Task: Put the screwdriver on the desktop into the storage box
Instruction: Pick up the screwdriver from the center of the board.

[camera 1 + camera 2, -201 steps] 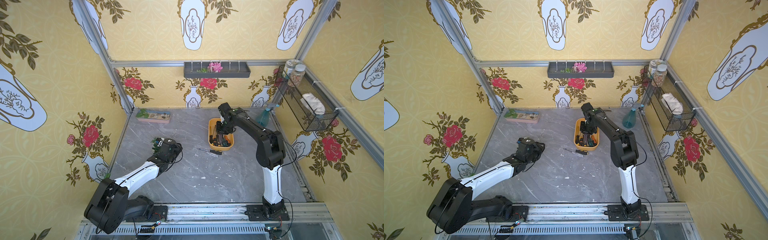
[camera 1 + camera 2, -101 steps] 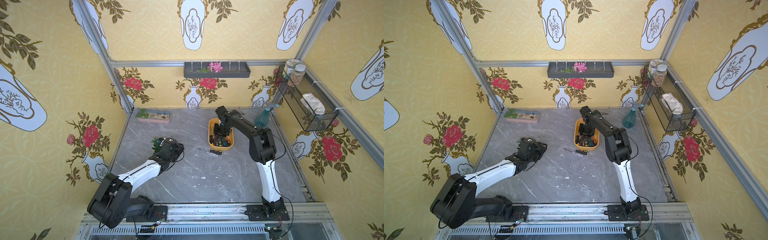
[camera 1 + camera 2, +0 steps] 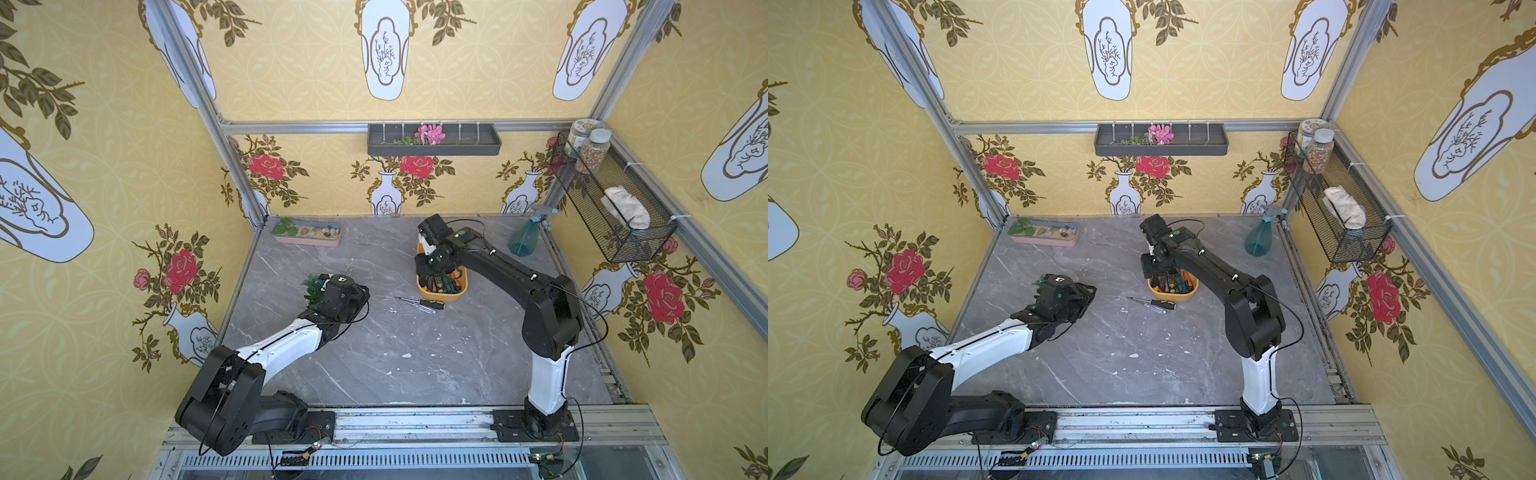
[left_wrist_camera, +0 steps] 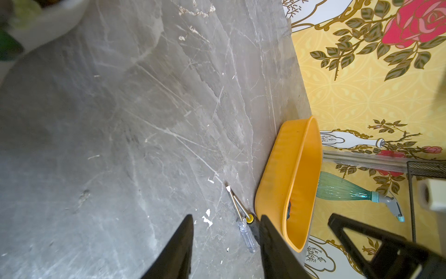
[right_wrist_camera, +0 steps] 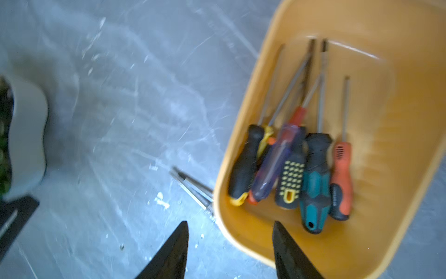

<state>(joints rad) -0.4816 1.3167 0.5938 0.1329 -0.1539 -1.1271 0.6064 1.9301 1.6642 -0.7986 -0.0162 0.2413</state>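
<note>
Screwdriver (image 3: 432,304) lies flat on the desktop (image 3: 374,353), black handle just beside the box (image 3: 442,297), shaft pointing off toward the left arm's side. A clear-handled driver (image 4: 246,232) lies right against it. In the box there's a heap of drivers (image 5: 289,169), handles bunched together. Right gripper (image 5: 230,224) hangs over the box's near end, jaws apart, nothing between them, and the screwdriver sits lower down, just outside the rim. Left gripper (image 4: 226,217) hovers well apart from it, jaws parted and empty, the screwdriver showing beyond its fingertips.
</note>
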